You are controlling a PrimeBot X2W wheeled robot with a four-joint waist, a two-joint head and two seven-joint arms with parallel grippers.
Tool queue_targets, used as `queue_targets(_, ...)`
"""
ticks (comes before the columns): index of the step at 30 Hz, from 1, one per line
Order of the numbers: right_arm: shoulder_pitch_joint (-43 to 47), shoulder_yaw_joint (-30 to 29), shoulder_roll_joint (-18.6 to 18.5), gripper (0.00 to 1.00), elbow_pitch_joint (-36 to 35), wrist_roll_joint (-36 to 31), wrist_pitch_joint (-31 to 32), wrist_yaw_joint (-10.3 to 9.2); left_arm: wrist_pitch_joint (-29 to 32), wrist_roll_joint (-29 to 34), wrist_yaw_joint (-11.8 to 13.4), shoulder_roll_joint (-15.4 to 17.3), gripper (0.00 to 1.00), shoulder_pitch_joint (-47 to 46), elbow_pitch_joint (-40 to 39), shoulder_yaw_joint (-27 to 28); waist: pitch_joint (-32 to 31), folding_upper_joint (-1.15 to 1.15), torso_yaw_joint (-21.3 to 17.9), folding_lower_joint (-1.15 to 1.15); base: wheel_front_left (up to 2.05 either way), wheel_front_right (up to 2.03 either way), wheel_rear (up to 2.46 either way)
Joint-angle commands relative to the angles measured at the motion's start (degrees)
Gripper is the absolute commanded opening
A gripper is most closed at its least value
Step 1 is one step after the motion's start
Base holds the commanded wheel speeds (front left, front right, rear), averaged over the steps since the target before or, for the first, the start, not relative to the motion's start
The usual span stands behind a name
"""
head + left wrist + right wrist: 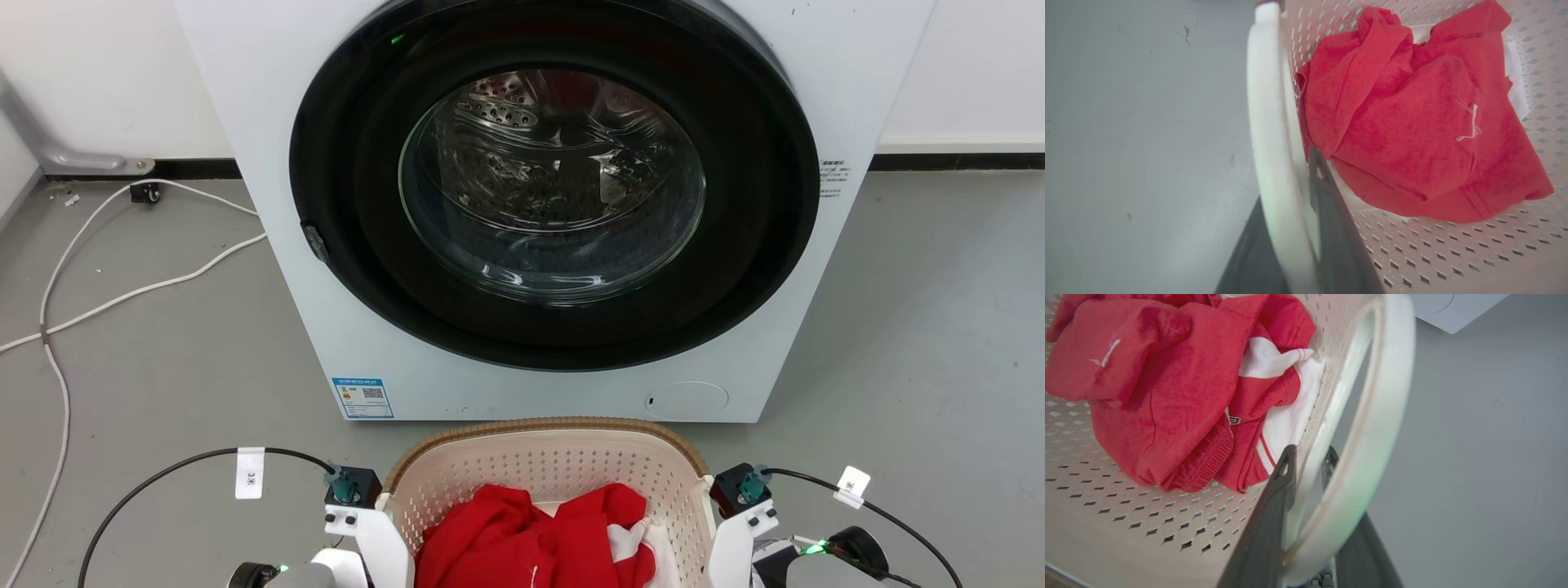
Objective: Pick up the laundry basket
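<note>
The laundry basket, cream perforated plastic with a brown woven rim, sits low in the head view, right in front of the washing machine. It holds red and white clothes. In the left wrist view my left gripper is shut across the basket's white side handle, one dark finger inside the wall and one outside. My right gripper is shut the same way on the other white handle. Both wrists flank the basket. I cannot tell whether the basket rests on the floor.
The white washing machine stands close behind the basket, its round glass door shut. White cables trail over the grey floor at the left. Bare floor lies to the right.
</note>
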Motion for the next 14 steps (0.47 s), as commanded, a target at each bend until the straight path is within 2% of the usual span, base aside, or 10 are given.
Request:
queue_targets(1, -0.78, 0.33, -1.52, 0.00, 0.34, 0.05, -0.38, -0.09, -0.03, 0.06, 0.09, 1.44, 0.00, -0.76, 0.40, -0.35, 0.02, 0.00, 0.00, 0.00, 0.00, 0.00, 0.00)
queue_targets(14, -1.17, 2.64, -1.43, 0.00, 0.62, 2.42, -0.79, -0.09, -0.34, -2.37, 0.09, 1.94, 0.00, -0.63, 0.66, -2.70, 0.19, 0.00, -0.09, 0.00, 0.00, 0.00, 0.00)
